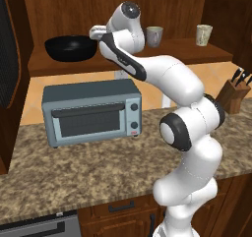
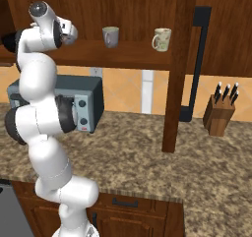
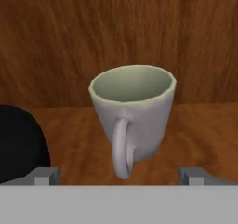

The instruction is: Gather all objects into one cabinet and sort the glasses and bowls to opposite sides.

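End effector, hand view: end effector (image 3: 119, 175) stands wide open and holds nothing; its two grey fingertips (image 3: 45, 175) flank the base of a pale cup (image 3: 133, 116) without touching it.
Cup, hand view: it stands upright on the shelf board (image 3: 200, 135), long axis vertical, mouth up; its handle points straight back at the hand.
Bowl, hand view: the black bowl (image 3: 21, 144) sits just beside the left fingertip.
Risk, hand view: closing here may, I judge, catch the handle between the jaws or twist the cup; drifting toward the bowl could nudge it.
Left base view: the bowl (image 1: 71, 48) sits toward the left end of the cabinet (image 1: 59, 14) shelf. A grey cup (image 1: 154, 36) stands near the middle and a speckled cup (image 1: 204, 34) near the right end, both upright. The hand is up at shelf level between bowl and grey cup; I cannot tell the jaws here.
Risk, left base view: the arm's elbow passes close by the toaster oven (image 1: 92, 112) on the counter (image 1: 98, 167); a careless pull back could knock it.
Right base view: grey cup (image 2: 110, 36) and speckled cup (image 2: 162, 39) stand well apart on the shelf, mouths up.
Risk, right base view: sweeping a lifted cup along the shelf could topple these.
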